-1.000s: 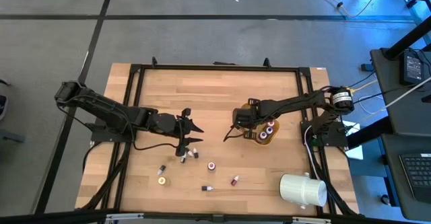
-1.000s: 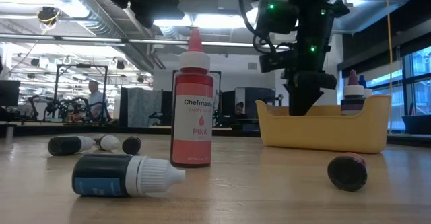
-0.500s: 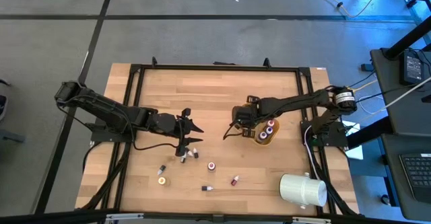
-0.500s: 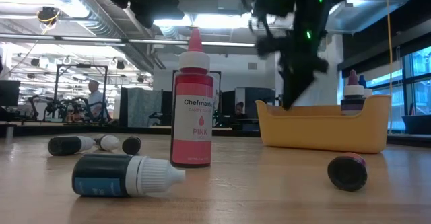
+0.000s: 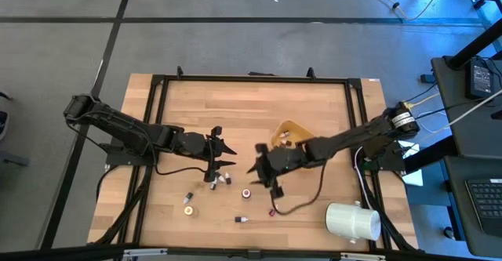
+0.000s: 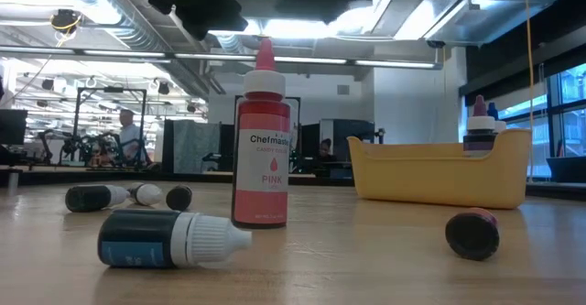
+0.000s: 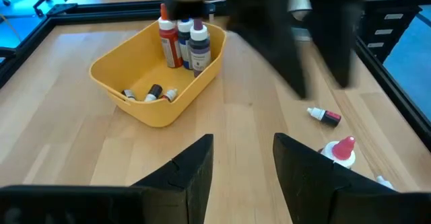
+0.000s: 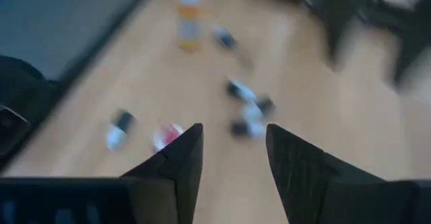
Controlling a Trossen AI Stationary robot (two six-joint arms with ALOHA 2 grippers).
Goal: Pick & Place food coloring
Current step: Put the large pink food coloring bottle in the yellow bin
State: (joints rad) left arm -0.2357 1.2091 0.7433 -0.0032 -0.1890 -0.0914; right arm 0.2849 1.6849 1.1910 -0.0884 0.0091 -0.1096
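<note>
Several tiny food coloring bottles lie or stand on the table's near middle: a pink-capped one (image 5: pixel 245 193) standing upright (image 6: pixel 264 149), a dark one with a white cap (image 6: pixel 169 239) on its side, and others (image 5: pixel 188 210) (image 5: pixel 274 211). More bottles (image 7: pixel 182 39) stand in the yellow bowl (image 5: pixel 289 132). My right gripper (image 5: pixel 259 173) (image 8: pixel 232 157) hovers open above the loose bottles, left of the bowl. My left gripper (image 5: pixel 223 146) (image 7: pixel 242 163) waits open near a small cluster of bottles (image 5: pixel 223 179).
A big white cylinder (image 5: pixel 353 220) lies at the table's near right corner. A black frame (image 5: pixel 251 78) runs round the table. The right arm (image 5: pixel 345 141) reaches across in front of the bowl. Bare wood lies along the table's far side.
My right gripper has swung quickly from above the yellow bowl toward the table's left and near edge, ending over the loose bottles, and now shows only at the top edge of the low view. The bowl and bottles have stayed in place.
</note>
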